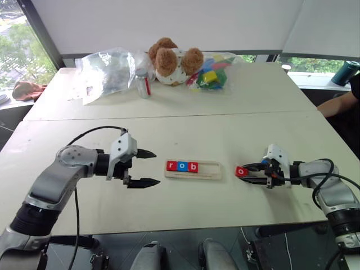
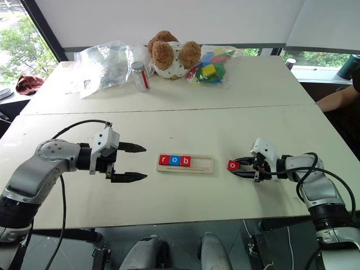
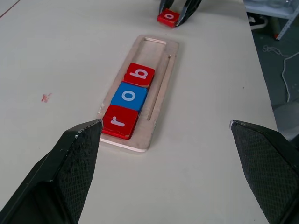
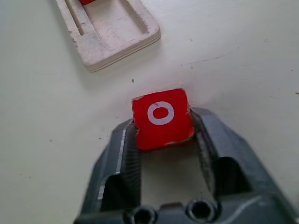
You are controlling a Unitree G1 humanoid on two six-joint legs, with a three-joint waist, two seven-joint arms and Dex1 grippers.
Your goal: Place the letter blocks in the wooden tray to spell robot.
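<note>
The wooden tray lies on the table in front of me. Its three left places hold a red r, a blue o and a red b, and its right end is bare. A red o block sits down at the tabletop just right of the tray. My right gripper is shut on that block, one finger on each side. My left gripper hangs open left of the tray with its fingers pointing at it and nothing between them.
At the back of the far table sit a teddy bear, a crumpled clear plastic bag, a small jar and a bag of coloured toy blocks. A person's arm rests at the right edge.
</note>
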